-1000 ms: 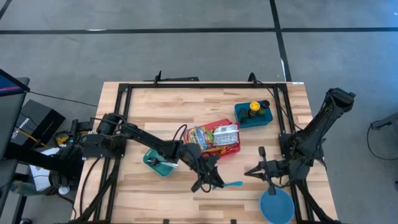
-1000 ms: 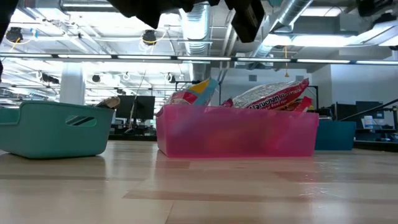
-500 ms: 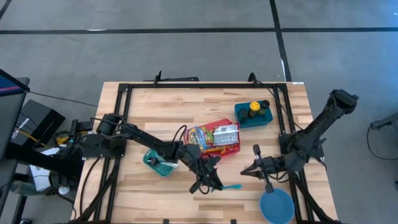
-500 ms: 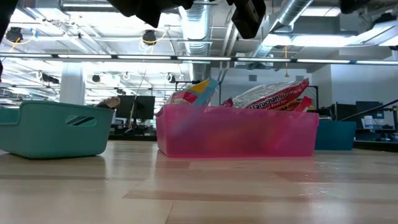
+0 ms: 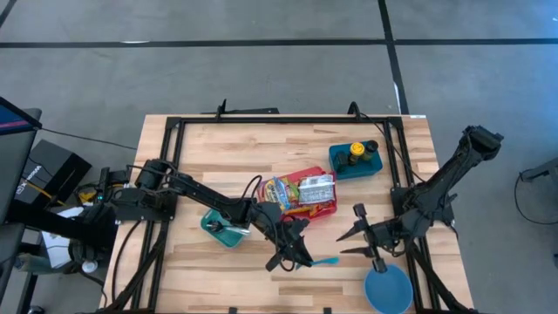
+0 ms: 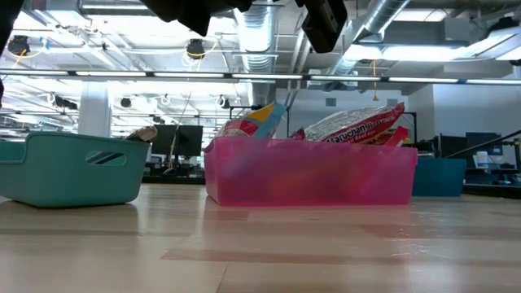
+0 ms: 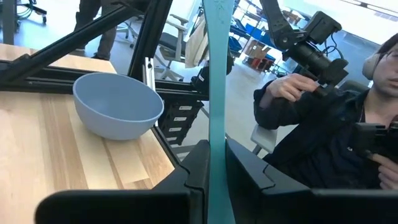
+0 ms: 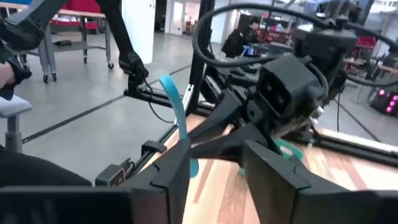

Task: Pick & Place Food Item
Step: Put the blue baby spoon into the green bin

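Evidently we pinch the teal spoon [image 5: 323, 259] in our left gripper [image 5: 295, 257] (handle outward) so the parted right gripper [image 5: 346, 242] can take it.

"Maruchan" on noodle packet [image 6: 352, 124] in pink bin [image 6: 309, 172].

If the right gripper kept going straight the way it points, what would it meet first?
Probably the teal spoon held up by the left gripper. The right gripper, jaws open, points across the table at it, nothing between; whether the heights match is unclear.
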Controlling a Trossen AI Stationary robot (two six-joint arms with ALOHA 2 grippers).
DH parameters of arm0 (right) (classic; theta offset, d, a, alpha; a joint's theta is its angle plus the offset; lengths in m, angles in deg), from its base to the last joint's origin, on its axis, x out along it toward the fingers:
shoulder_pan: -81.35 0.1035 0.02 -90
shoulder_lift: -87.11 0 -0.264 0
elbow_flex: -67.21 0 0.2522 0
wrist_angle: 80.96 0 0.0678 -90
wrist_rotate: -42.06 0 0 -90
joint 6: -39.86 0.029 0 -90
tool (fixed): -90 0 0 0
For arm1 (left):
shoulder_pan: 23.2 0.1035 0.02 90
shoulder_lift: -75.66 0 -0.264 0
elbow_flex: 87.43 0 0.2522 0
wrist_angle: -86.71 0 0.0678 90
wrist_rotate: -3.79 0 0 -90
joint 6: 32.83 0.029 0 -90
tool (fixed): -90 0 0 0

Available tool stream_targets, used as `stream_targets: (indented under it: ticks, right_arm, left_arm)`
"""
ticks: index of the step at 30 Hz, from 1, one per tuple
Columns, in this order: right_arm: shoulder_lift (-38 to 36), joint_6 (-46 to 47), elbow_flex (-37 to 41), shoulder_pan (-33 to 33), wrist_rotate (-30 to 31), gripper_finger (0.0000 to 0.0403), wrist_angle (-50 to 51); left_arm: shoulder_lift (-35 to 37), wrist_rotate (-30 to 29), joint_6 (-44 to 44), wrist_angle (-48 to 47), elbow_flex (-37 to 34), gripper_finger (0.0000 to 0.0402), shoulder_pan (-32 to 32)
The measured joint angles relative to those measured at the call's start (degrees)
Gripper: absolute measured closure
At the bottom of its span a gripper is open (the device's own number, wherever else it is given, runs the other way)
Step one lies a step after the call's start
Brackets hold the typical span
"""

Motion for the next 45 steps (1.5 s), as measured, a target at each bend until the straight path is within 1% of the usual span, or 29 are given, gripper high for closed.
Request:
stream_targets:
  ticks: [5,9,13,25,30,33,37,41,45]
  right_arm:
    - [1.9,-3.4,0.0,0.0,-0.1,0.0243,-2.4]
    - [4.5,-6.3,0.0,-0.2,-0.1,0.0233,-6.9]
    - [6.1,-8.7,-0.1,-0.3,-0.1,0.0232,-10.6]
    - [6.2,-9.6,-1.3,-0.7,-2.8,0.0232,-10.9]
    - [8.5,-10.3,-2.9,-0.7,-2.9,0.0233,-10.1]
    - [10.4,-10.1,-4.1,-1.0,-2.7,0.024,-9.0]
    - [12.4,-11.0,-6.3,-1.0,-2.6,0.0258,-9.0]
    - [12.5,-10.6,-7.6,-0.9,-2.6,0.0283,-6.4]
    - [12.4,-9.6,-7.6,-1.0,-2.6,0.0303,-5.0]
  left_arm:
    - [0.0,0.0,-1.2,0.0,0.0,0.037,0.0]
    - [0.0,0.0,-1.7,0.0,0.0,0.0373,0.0]
    - [0.0,0.0,-1.9,0.0,0.0,0.0372,0.0]
    - [0.0,-0.1,-2.1,0.0,0.0,0.0369,0.0]
    - [0.0,-0.1,-2.1,0.0,0.0,0.0375,0.0]
    - [0.0,-0.1,-2.1,0.0,0.0,0.0371,0.0]
    - [0.0,-0.1,-2.9,-0.1,0.0,0.037,0.0]
    - [0.0,-0.1,-3.0,-0.1,0.0,0.0375,0.0]
    - [0.0,-0.1,-3.1,-0.1,0.0,0.0369,0.0]
